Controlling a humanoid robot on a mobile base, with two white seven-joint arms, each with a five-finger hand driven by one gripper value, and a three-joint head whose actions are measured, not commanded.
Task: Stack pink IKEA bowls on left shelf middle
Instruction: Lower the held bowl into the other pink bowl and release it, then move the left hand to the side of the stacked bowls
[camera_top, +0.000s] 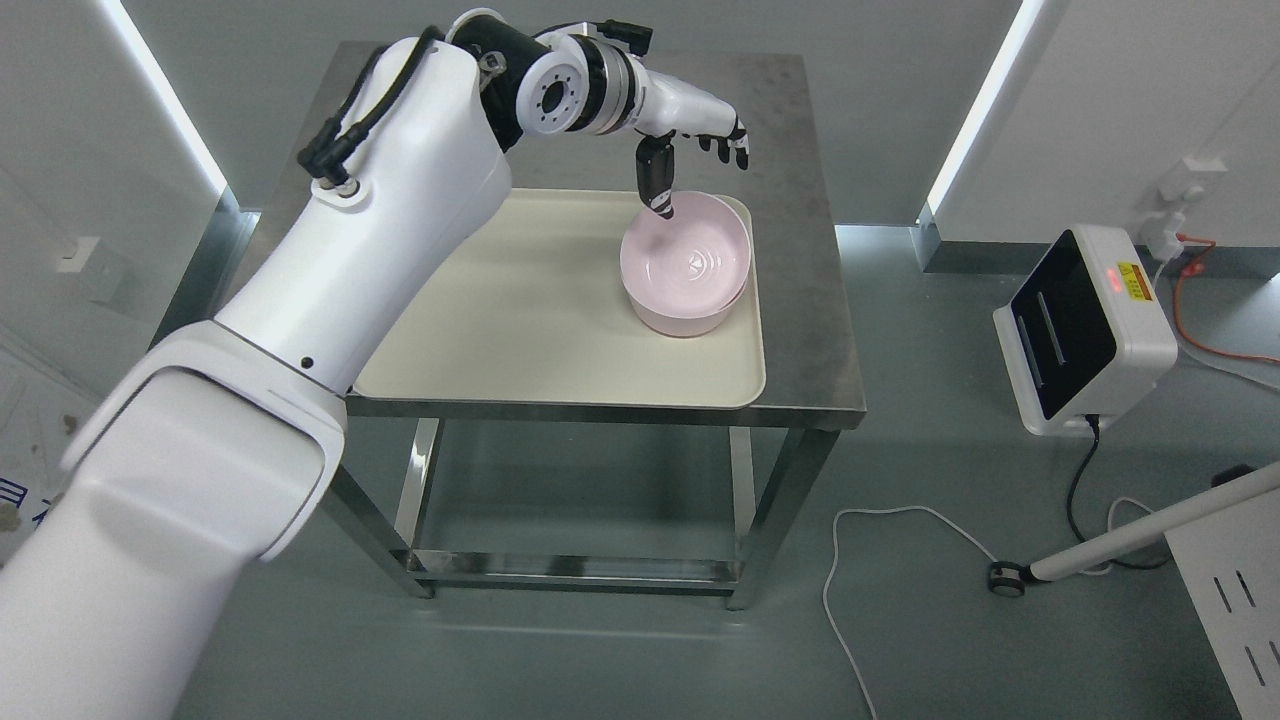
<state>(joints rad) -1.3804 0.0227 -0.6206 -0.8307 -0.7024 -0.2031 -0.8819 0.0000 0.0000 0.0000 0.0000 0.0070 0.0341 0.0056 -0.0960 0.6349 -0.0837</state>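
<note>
Pink bowls (686, 264) sit nested, one inside another, on the right part of a cream tray (520, 310) on the steel table (800, 330). My left arm reaches in from the lower left, over the tray. My left hand (690, 165) hovers at the far rim of the bowls, fingers spread and holding nothing. Its thumb (655, 185) points down and just reaches the rim; the other fingers stretch out to the right, past the bowls. The right arm is out of sight.
A white box-shaped device (1085, 330) with a dark screen stands on the floor to the right, with cables (870, 560) trailing near it. A white wheeled leg (1130, 535) crosses the lower right corner. The table has a lower frame (570, 570).
</note>
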